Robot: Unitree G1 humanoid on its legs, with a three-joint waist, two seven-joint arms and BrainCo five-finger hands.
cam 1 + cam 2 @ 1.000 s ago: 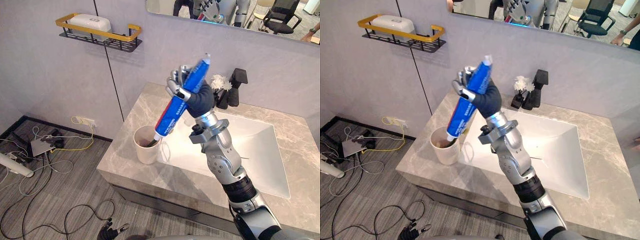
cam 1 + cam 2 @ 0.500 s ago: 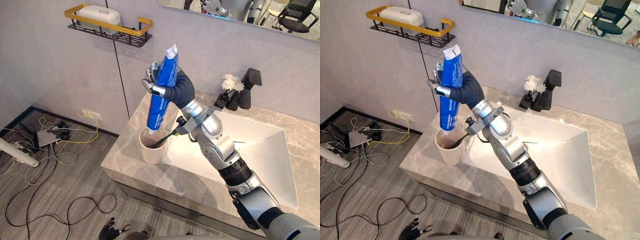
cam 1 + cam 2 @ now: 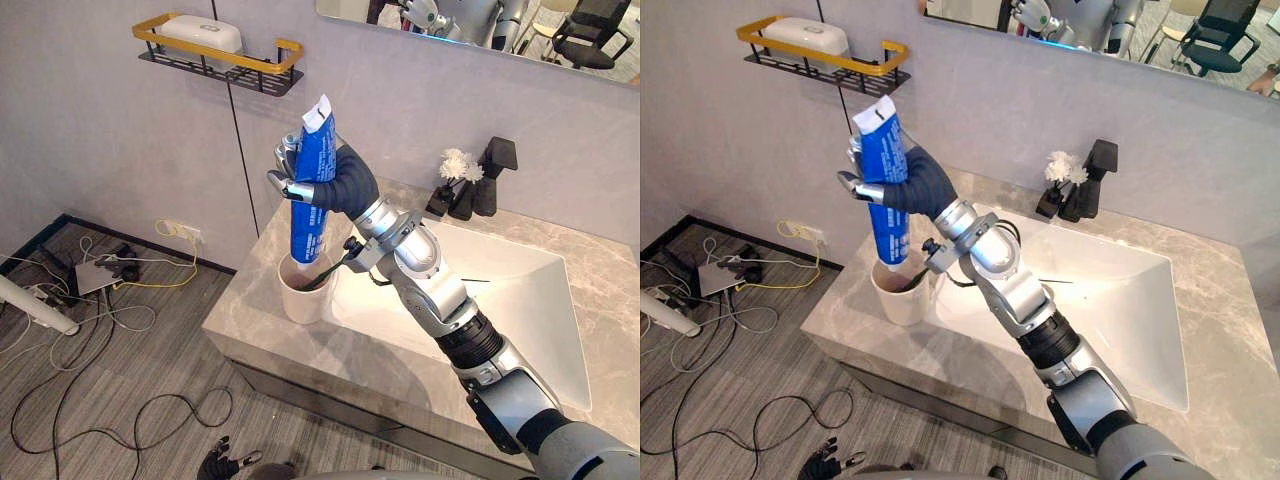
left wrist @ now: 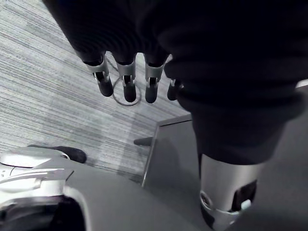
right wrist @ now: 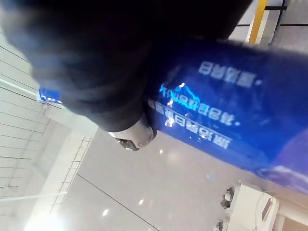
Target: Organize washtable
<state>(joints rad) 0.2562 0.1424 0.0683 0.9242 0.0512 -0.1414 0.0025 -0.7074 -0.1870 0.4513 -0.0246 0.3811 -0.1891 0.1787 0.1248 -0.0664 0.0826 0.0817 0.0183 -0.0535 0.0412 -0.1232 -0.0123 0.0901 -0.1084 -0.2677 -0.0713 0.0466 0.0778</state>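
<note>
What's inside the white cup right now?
The right hand holds the blue toothpaste tube with its lower end in the mouth of the cup. A dark toothbrush leans out over the rim. The bottom is hidden by the cup's wall.

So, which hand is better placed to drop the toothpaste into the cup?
The right hand: it grips the toothpaste, whose lower end is at the cup. The left hand hangs low over the floor.

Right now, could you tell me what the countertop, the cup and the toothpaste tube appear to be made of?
Countertop: grey, veined, smooth; likely marble or imitation stone. Cup: cream, smooth, matte; ceramic or plastic, unclear. Toothpaste tube in the right hand: glossy blue plastic laminate, with a crimped flat end.
</note>
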